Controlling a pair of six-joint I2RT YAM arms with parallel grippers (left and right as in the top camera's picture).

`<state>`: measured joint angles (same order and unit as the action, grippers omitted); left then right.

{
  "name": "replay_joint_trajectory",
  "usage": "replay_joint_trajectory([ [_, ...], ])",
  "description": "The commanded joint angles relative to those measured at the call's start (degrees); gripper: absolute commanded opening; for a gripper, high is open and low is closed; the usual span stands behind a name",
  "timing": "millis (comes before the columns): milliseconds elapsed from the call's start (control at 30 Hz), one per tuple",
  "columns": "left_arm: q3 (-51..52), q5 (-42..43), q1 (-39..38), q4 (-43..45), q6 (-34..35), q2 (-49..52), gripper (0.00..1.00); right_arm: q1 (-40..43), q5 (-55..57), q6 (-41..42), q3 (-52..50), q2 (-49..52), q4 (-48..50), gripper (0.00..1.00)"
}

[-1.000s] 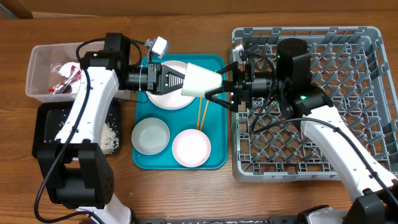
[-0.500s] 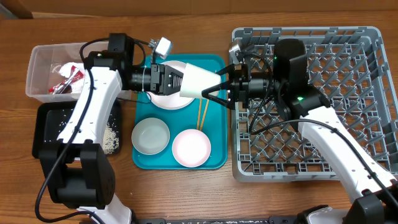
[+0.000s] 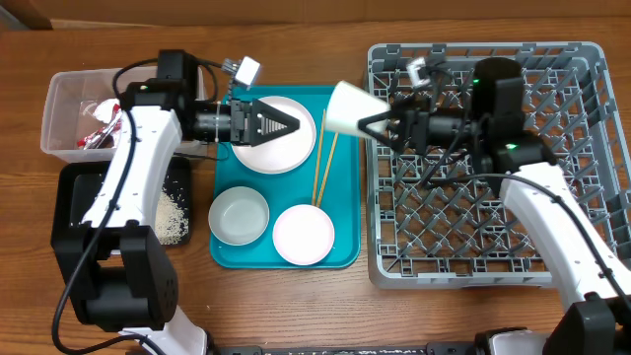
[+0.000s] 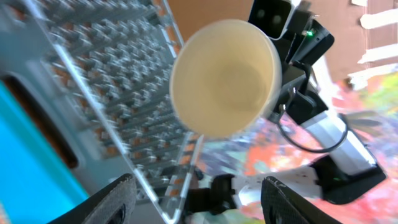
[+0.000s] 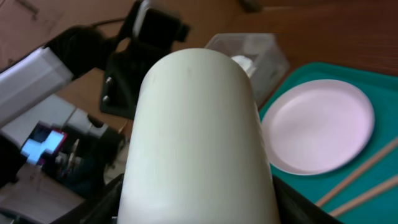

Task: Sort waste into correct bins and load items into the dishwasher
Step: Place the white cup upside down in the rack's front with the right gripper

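Overhead view of a wooden table (image 3: 296, 301). Your right claw (image 3: 373, 124) was clenched on the narrow base of a white cup (image 3: 347, 106), holding it on its side in the air with its mouth facing left. The cup hung toward the far side, over the line where the teal tray (image 3: 340, 254) met the left wall of the grey rack (image 3: 552, 247).

Your left claw (image 3: 293, 123) was released and empty, with its fingers spread. It hovered over the plate (image 3: 271, 158) at the far end of the teal tray, pointing right toward the cup but apart from it. In the left wrist view, the cup's open mouth faced the camera between the spread fingers.

Two chopsticks (image 3: 321, 173) lay side by side on the teal tray, just right of the plate. Two bowls (image 3: 239, 217) sat at its near end.

At the far left, a clear tub (image 3: 59, 108) held a red wrapper (image 3: 104, 128) and tissue (image 3: 99, 106). A black tray (image 3: 74, 212) sat just on its near side and held rice (image 3: 175, 219).

The waste looked sorted, so the step in hand seemed to be loading the cup into the rack. Your next move likely called for carrying the cup right, clear over the rack wall. You would then need to tip it mouth down and lower it among the pegs before letting go. The plate, bowls and chopsticks were not yet loaded.
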<state>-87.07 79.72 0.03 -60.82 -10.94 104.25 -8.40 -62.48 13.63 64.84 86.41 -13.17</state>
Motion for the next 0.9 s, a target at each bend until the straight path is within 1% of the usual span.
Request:
replay_joint_trajectory([
  [0, -1.27, -8.98, 1.97, 1.42, -0.63, -0.76, 0.68, 2.10, 6.84, -0.09, 0.81, -1.77, -7.15, 0.51],
  [67, -1.27, -20.09, 2.21, 1.53, -0.61, -0.76, 0.72, 2.05, 15.91, -0.02, 0.96, -4.50, -16.41, 0.52],
  [100, -1.27, -23.67, 2.19, 1.51, -0.59, -0.76, 0.73, 1.60, 20.98, 0.26, 1.49, -6.54, -22.01, 0.52],
  [133, -1.27, -30.10, 1.92, 1.51, 0.39, -0.76, 0.74, 0.96, 27.19, 1.60, 2.43, -8.57, -27.93, 0.52],
  [167, -1.27, -33.51, 1.68, 1.60, 0.92, -0.76, 0.76, -0.13, 34.36, 2.38, 4.15, -10.93, -35.34, 0.52],
  [200, -1.27, -39.82, 1.53, 2.40, 2.78, -0.76, 0.78, -2.21, 41.94, 3.69, 6.91, -12.92, -44.24, 0.52],
  [267, -1.27, -42.88, 1.53, 3.13, 5.05, -0.76, 0.79, -4.85, 48.74, 5.64, 9.55, -13.64, -51.65, 0.53],
  [300, -1.27, -44.74, 1.53, 3.69, 6.29, -0.76, 0.79, -7.32, 53.31, 7.61, 11.28, -13.66, -56.54, 0.55],
  [333, -1.27, -45.92, 1.55, 4.07, 7.21, -0.76, 0.79, -9.29, 56.02, 9.25, 11.91, -13.66, -59.21, 0.55],
  [400, -1.27, -46.86, 1.55, 4.35, 7.32, -0.76, 0.79, -13.75, 60.28, 13.03, 12.00, -13.38, -63.98, 0.55],
  [467, -1.27, -46.95, 1.53, 4.33, 7.32, -0.76, 0.79, -16.61, 62.03, 15.76, 12.00, -12.37, -68.17, 0.55],
  [567, -1.27, -46.93, 1.51, 4.33, 7.32, -0.76, 0.79, -18.47, 62.42, 18.45, 12.00, -10.08, -72.74, 0.56],
  [700, -1.27, -46.93, 1.49, 4.28, 7.32, -0.76, 0.80, -19.63, 61.31, 19.43, 11.32, -7.26, -73.77, 0.56],
  [867, -1.27, -46.93, 1.44, 4.00, 7.30, -0.76, 0.83, -21.53, 60.70, 20.74, 8.50, -2.95, -73.50, 0.56],
])
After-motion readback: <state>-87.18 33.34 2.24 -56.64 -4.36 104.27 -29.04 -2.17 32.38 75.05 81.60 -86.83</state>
